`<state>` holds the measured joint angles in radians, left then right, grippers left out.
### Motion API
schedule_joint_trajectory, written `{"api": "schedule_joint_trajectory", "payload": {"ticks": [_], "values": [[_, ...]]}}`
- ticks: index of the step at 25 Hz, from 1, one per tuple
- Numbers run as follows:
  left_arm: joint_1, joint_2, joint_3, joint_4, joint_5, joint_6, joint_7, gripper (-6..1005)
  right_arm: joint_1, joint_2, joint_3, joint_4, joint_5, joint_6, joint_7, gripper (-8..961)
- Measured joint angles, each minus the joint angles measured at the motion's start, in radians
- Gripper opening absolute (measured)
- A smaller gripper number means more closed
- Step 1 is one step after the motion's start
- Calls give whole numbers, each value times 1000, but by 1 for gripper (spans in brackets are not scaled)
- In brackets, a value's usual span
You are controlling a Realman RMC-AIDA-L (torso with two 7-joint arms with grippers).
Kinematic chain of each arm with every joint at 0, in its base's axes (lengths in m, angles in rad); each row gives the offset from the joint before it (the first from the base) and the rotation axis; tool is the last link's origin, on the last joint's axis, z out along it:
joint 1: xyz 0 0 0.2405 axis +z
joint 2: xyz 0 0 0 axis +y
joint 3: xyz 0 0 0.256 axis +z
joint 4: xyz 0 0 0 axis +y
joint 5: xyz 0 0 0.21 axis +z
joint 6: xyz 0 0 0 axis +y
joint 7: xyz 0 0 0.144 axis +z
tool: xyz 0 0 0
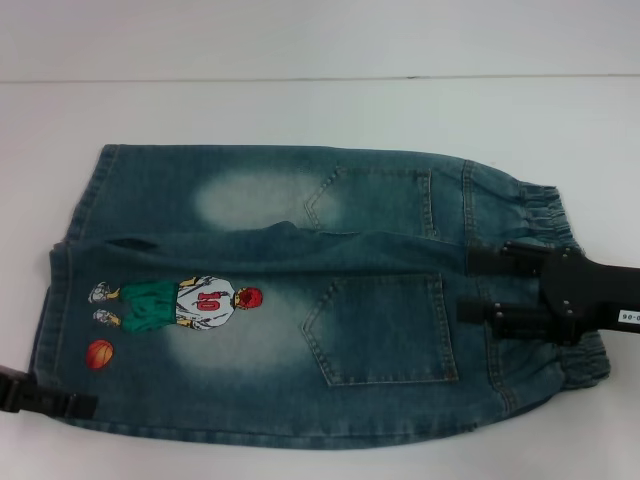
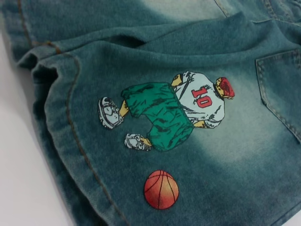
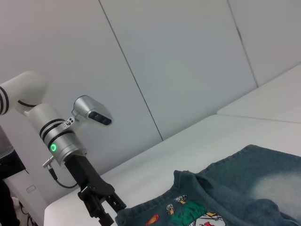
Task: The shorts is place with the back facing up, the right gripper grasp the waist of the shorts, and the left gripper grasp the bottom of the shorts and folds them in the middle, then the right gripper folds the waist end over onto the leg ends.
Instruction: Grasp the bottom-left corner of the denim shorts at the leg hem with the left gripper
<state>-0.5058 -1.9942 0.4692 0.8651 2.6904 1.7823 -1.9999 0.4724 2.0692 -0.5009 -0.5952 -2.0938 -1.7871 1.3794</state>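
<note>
**Folding denim shorts: a one-layer pinch is the thing to worry about**

Lying flat, back up, the shorts [image 1: 300, 300] are spread across the white desk [image 1: 300, 110], waist out at 3 o'clock and leg hems at 9 o'clock in the head view.

Biggest risk, as judged from here: only the top layer of the waist of the shorts [image 1: 560, 290] could get pinched by the right hand [image 1: 480, 290], since it sits over the band just inside the puckered elastic. If that happens, the fold would be dragged crooked and the back pockets would bunch. Same story at the other end, where the bottom of the shorts [image 2: 56, 136] already gapes a bit, so a hem layer could easily be missed.

The right hand is seen with its two fingers spread apart over the denim, nothing clamped yet as far as can be judged. The left hand [image 1: 60, 402] is parked at the near hem corner, roughly 8 o'clock; its fingers are spread.
</note>
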Motion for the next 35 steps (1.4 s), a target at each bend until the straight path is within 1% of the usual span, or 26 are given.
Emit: {"api": "schedule_joint_trajectory", "payload": {"ticks": [6,11,19,25,30,35], "values": [[1,0,-4,0,-1,-1,-4,932,1,0,2,0,0,-1,-1,846],[0,0,-6,0,-1,-1,-7,785,2,0,2,0,0,-1,-2,845],[-14,-4,-7,-2,-3,-27,-34,749,3,0,5,0,0,-5,-2,844],[-29,0,-1,-11,-3,-26,-37,536,3,0,6,0,0,-9,-2,843],[-35,0,1,-13,-3,-26,-37,301,2,0,8,0,0,-10,-2,842],[-38,0,2,-22,-3,-26,-39,94,1,-1,9,0,0,-11,-2,841]]}}
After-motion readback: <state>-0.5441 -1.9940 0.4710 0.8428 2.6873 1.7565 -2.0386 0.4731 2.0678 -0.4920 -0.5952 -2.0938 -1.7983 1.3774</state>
